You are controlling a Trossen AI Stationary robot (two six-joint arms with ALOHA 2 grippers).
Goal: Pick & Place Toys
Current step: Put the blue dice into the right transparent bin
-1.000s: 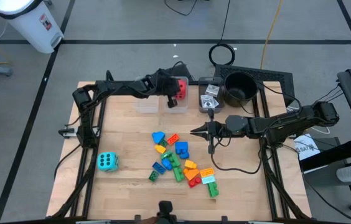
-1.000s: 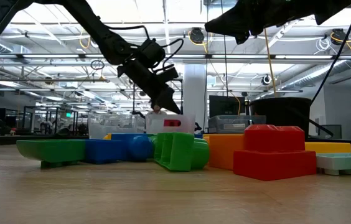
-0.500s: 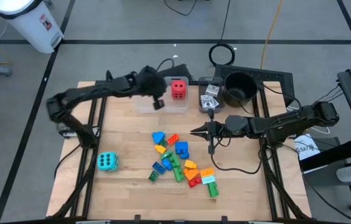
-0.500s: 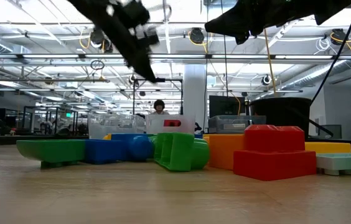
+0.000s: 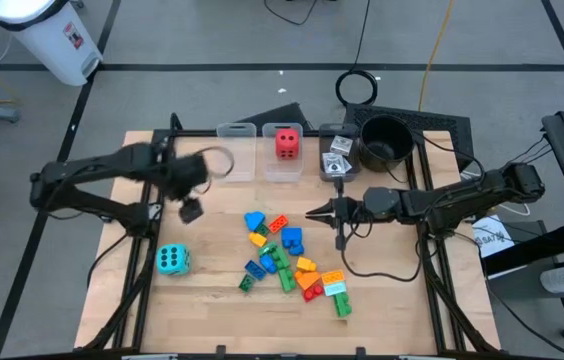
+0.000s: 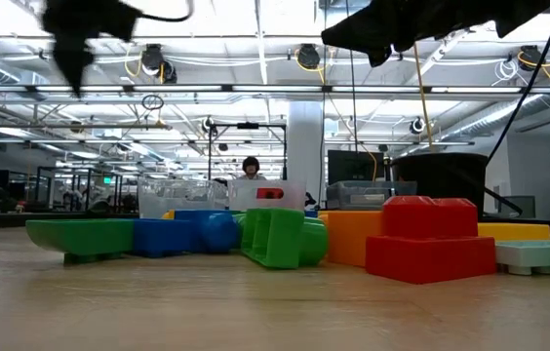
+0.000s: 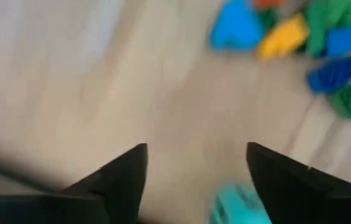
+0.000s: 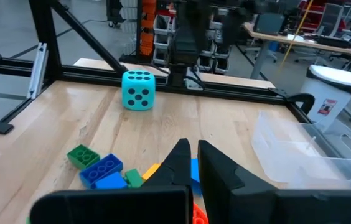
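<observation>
A pile of coloured bricks [image 5: 284, 255] lies on the wooden table's middle. The teal die [image 5: 172, 260] rests on the table to the pile's left. The red die [image 5: 286, 142] sits in the middle clear bin [image 5: 284, 172] at the far edge. Small cards [image 5: 339, 146] lie in the bin to its right. My left gripper [image 5: 190, 210] hangs open above bare table, between the far bins and the teal die [image 7: 241, 204], holding nothing. My right gripper [image 5: 312, 211] is shut and empty, just right of the pile's far end.
An empty clear bin [image 5: 234, 150] stands left of the red die's bin. A round black pot [image 5: 384, 140] stands at the far right. Black frame rails [image 5: 152, 200] run along both table sides. A white bin [image 5: 47, 35] stands on the floor beyond the table.
My left gripper has drawn back from the bin with the red die and swung toward the table's left and near edges, toward the teal die. The red die stays in its bin. My right arm has kept still.
</observation>
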